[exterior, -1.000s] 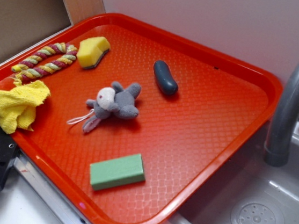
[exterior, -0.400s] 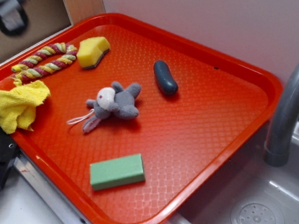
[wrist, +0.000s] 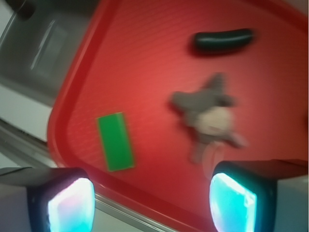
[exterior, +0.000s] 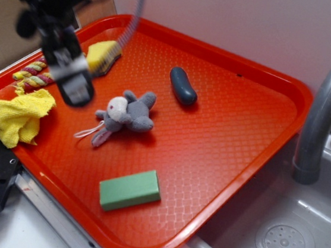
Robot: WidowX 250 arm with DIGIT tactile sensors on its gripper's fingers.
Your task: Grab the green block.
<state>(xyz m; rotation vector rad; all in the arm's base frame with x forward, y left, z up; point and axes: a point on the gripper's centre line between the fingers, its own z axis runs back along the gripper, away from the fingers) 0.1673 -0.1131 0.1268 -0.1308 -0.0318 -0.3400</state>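
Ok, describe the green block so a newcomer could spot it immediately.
Start at the big red tray beside the sink. Go to the tray's near edge, in front of the grey plush mouse: the green block lies flat there, alone. It is the only green thing, a plain flat-sided brick, unlike the yellow wedge sponge at the far side.

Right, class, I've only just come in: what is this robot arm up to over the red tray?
The arm's pincer hangs open and empty above the left part of the red tray, near the grey toy mouse and the yellow sponge. Its target, the green block, lies flat and untouched near the tray's front edge, well apart from the pincer. Nothing is being held.
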